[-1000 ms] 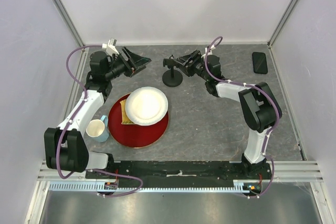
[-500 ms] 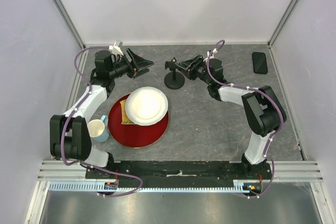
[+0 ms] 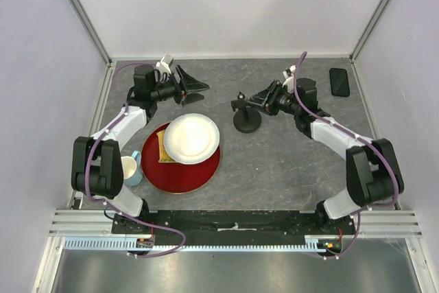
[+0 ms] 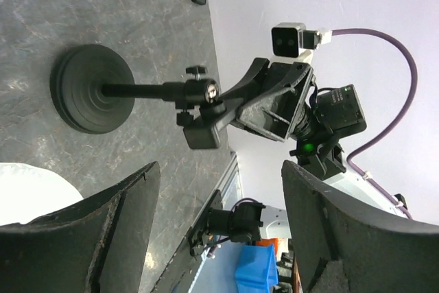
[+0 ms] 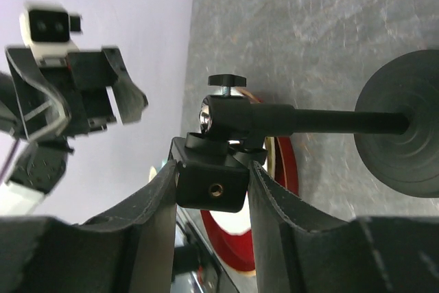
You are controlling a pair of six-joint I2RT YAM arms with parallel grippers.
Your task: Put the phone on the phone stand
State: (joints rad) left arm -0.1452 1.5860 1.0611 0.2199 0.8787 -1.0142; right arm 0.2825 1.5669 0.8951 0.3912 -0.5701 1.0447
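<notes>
Step in hand: positioning phone stand (image 3: 247, 120); phone (image 3: 339, 81) not picked up yet, flat at far-right corner, well apart. Right gripper (image 5: 212, 197) half-closed, pinching stand's cradle (image 5: 206, 169). Left gripper (image 4: 221, 169) wide open, empty. Next, prob.: release stand upright, then low flat pick on phone.

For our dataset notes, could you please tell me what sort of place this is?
Probably a lab robot cell: a grey table enclosed by white panels, with the left arm and right arm mounted on a rail at its near edge.
</notes>
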